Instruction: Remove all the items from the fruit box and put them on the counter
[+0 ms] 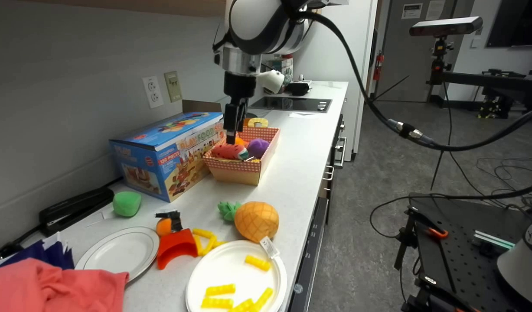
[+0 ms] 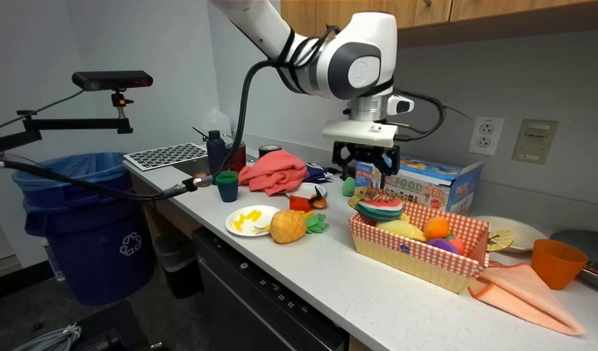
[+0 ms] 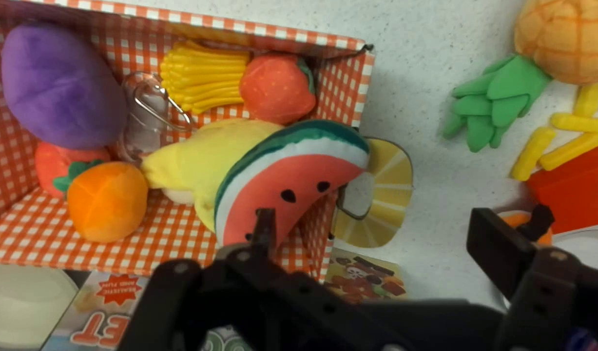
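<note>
Claw (image 3: 373, 229) hangs wide and empty, likely for picking the watermelon slice (image 3: 291, 173), so shift towards ten o'clock in the wrist view and lower astride it

1 orange (image 3: 108, 202) lies in fruit box (image 2: 411, 261) on counter (image 2: 328, 273).

Kitchen met robotics lab: a robot arm (image 2: 337, 68) and mounted camera (image 2: 112, 81) shared space with overhead cabinets (image 2: 421, 13), a cooktop (image 1: 287, 104) and — under the white counter (image 2: 337, 278) — a dishwasher (image 2: 255, 302).
</note>
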Available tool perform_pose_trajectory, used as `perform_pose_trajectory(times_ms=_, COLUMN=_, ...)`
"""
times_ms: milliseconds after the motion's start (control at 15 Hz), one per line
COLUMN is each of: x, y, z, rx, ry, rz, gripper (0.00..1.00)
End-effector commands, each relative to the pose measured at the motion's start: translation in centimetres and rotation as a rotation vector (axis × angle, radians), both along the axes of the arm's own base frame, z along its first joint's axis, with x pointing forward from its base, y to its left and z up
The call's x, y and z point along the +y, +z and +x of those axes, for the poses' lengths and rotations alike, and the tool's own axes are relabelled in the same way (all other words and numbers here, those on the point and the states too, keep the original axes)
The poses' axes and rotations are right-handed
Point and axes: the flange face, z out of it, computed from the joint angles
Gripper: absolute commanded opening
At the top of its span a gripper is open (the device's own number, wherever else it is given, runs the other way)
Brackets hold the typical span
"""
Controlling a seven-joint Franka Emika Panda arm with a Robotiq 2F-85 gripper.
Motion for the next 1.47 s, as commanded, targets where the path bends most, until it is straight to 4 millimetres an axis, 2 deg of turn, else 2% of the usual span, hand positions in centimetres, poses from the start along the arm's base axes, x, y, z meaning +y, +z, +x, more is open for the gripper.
perform_pose_trajectory(times_ms=0, x=-1.7, y=-2.5, z=3.0, rx=0.008, ry=-0.096, rz=0.016, gripper=1.0)
perform_pose_trajectory(times_ms=467, x=-4.7, y=-6.0, z=6.2, rx=0.036, ry=-0.226, rz=0.025, gripper=1.0)
perform_pose_trajectory(times_ms=600, x=-5.3, y=-7.2, z=6.5, rx=0.049, ry=-0.251, rz=0.028, gripper=0.72)
perform_pose_trajectory(times_ms=800, x=-5.7, y=-7.9, z=6.6, rx=0.055, ry=-0.258, rz=0.033, gripper=0.49)
perform_pose_trajectory(times_ms=933, x=-5.6, y=-7.2, z=6.3, rx=0.04, ry=-0.24, rz=0.032, gripper=0.34)
perform_pose_trajectory(times_ms=1200, x=-4.5, y=-3.5, z=4.7, rx=-0.012, ry=-0.2, rz=0.002, gripper=0.04)
perform_pose_trajectory(times_ms=1400, x=-3.4, y=0.1, z=3.1, rx=-0.052, ry=-0.16, rz=-0.014, gripper=0.01)
